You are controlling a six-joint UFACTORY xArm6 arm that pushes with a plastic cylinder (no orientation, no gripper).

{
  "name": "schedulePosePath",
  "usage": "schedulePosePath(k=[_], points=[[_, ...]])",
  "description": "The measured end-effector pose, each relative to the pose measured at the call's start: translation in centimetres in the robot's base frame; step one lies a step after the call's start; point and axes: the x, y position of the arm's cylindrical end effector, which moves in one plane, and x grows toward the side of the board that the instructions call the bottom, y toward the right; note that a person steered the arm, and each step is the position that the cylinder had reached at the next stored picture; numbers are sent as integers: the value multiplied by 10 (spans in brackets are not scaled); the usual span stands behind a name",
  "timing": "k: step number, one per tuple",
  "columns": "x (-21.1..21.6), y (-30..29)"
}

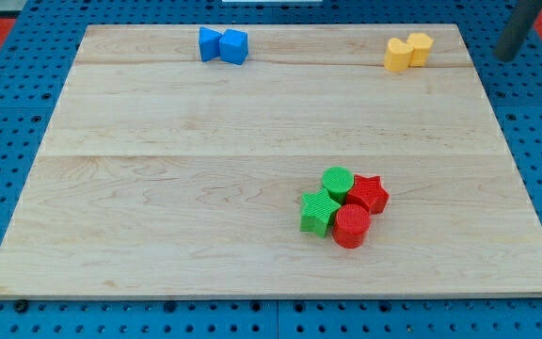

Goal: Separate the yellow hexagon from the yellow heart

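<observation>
Tip [509, 55] off tabletop [252, 141] at view's top right; yellow pair touching, to its left: hexagon [421, 47], heart [398, 55]. No jaws, bare rod.

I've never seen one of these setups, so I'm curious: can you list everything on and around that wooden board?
Wooden board: one, pale wood, fills most of the view.
Pegboard base: one, blue with holes, under and around the board.
Blue blocks: two, touching, near the view's top, left of centre; shapes unclear.
Yellow heart: one, near the view's top right.
Yellow hexagon: one, touching the heart on its right.
Green blocks: two, a cylinder and a star, lower right of centre.
Red blocks: two, a star and a cylinder, pressed against the green ones.
My tip: one dark rod, off the board at the view's top right, right of the yellow pair, touching nothing.
</observation>
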Motion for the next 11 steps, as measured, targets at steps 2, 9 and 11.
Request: schedulePosePath(k=[2,9,11], points=[[-14,-63],[6,-73],[33,-67]])
